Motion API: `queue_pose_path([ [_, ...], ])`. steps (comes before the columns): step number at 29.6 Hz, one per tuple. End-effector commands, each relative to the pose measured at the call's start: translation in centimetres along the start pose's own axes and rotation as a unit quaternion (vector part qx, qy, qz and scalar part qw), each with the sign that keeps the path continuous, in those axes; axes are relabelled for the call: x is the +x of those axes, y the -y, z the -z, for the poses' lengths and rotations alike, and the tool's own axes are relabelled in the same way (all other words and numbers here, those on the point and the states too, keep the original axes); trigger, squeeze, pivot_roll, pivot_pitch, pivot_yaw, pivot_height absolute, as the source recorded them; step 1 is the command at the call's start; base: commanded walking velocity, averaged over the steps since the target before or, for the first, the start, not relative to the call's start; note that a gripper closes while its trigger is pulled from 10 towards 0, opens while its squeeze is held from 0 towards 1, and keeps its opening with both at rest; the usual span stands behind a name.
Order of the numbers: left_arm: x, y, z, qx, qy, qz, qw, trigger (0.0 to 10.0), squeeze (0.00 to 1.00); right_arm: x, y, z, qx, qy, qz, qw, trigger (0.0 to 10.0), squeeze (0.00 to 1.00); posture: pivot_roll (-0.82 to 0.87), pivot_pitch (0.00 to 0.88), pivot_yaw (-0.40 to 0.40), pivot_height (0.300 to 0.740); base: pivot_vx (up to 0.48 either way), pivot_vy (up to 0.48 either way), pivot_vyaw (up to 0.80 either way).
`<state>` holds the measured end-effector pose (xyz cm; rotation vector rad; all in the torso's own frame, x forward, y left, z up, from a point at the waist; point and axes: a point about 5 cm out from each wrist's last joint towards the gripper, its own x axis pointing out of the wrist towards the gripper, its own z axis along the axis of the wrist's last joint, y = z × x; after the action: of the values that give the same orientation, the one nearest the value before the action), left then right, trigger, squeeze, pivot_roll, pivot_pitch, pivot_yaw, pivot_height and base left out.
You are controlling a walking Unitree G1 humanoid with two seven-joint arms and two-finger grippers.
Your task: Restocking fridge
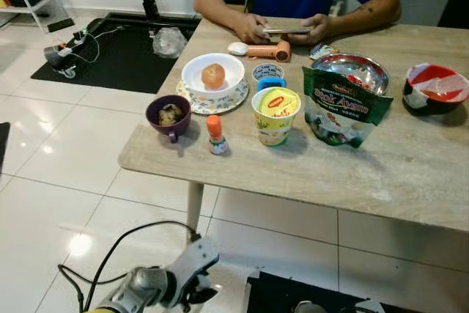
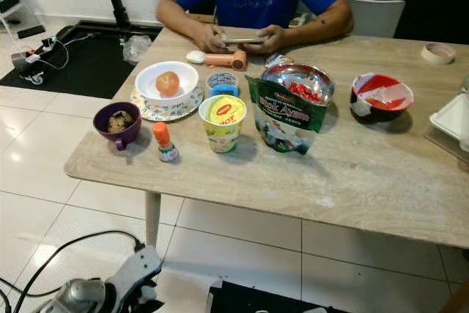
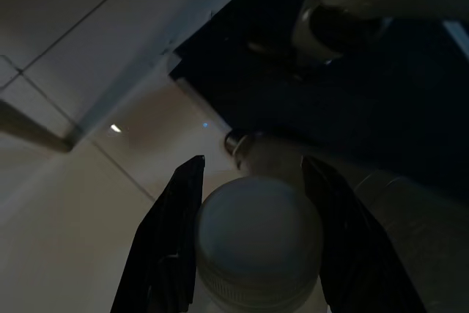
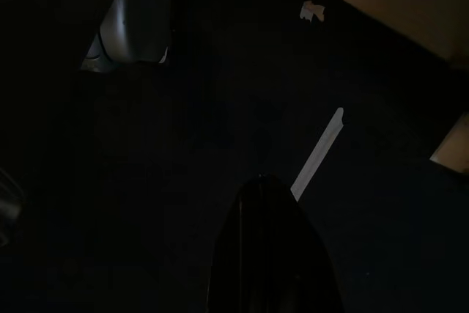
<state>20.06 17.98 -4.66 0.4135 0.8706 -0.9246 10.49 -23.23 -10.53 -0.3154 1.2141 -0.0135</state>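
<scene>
Left gripper low near the floor, in front of the desk, fingers closed around a white-capped bottle. Right gripper in very dark shade, opening impossible to tell. On the desk: purple cup, white bowl, yellow noodle cup, green packet

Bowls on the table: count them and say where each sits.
3. A white bowl holding a round fruit sits on a patterned plate at the table's left. A steel bowl stands behind the green packet. A red and black bowl is at the right. None looks hidden.
</scene>
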Motion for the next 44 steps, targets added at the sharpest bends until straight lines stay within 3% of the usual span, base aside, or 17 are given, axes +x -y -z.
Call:
queue_pose_path([
  [1,0.3,0.6,2.1,0.005,-0.048,-0.034,0.998,10.0,0.00,-0.1,-0.1,0.8,-0.002,-0.014,-0.001,1.000,10.0,0.00,-0.02,0.111,0.034,0.740,0.000,0.000,0.00],
  [2,0.4,0.7,3.1,-0.001,-0.067,-0.063,0.996,10.0,0.00,-0.1,0.0,0.8,-0.007,-0.016,0.001,1.000,10.0,0.00,-0.02,0.111,0.034,0.740,0.000,0.000,-0.66],
  [5,0.4,0.8,3.8,-0.013,-0.080,-0.085,0.993,10.0,0.00,-0.1,0.1,0.8,-0.012,-0.018,0.002,1.000,10.0,0.00,-0.02,0.109,0.032,0.740,0.000,0.000,-0.66],
  [8,0.0,1.1,6.2,-0.131,-0.099,-0.171,0.972,10.0,0.00,-0.1,0.2,0.9,-0.020,-0.023,0.002,1.000,10.0,0.00,-0.03,0.104,0.027,0.740,0.000,0.000,-0.78],
  [9,0.0,1.1,6.2,-0.131,-0.099,-0.171,0.972,10.0,0.00,-0.1,0.2,0.9,-0.020,-0.023,0.002,1.000,10.0,0.00,-0.03,0.104,0.027,0.740,0.000,0.000,-0.77],
  [13,-0.4,2.7,8.9,-0.228,-0.129,-0.209,0.942,10.0,0.00,-0.1,0.3,1.0,-0.029,-0.027,0.002,0.999,10.0,0.00,-0.03,0.097,0.024,0.740,0.000,0.000,-0.77],
  [22,-0.3,5.2,10.7,-0.263,-0.163,-0.205,0.929,10.0,0.00,-0.1,0.8,1.0,-0.040,-0.033,0.005,0.999,10.0,0.00,-0.03,0.086,0.016,0.740,0.000,0.000,-0.77],
  [35,-0.1,4.9,10.3,-0.269,-0.155,-0.217,0.925,10.0,0.00,-0.1,0.7,0.8,-0.043,-0.030,0.003,0.999,10.0,0.00,-0.03,0.082,0.019,0.740,0.000,0.000,-0.77],
  [44,0.1,5.0,10.0,-0.271,-0.153,-0.206,0.928,10.0,0.00,-0.1,0.6,0.6,-0.028,-0.024,0.004,0.999,10.0,0.00,-0.03,0.083,0.021,0.740,0.000,-0.205,0.00],
])
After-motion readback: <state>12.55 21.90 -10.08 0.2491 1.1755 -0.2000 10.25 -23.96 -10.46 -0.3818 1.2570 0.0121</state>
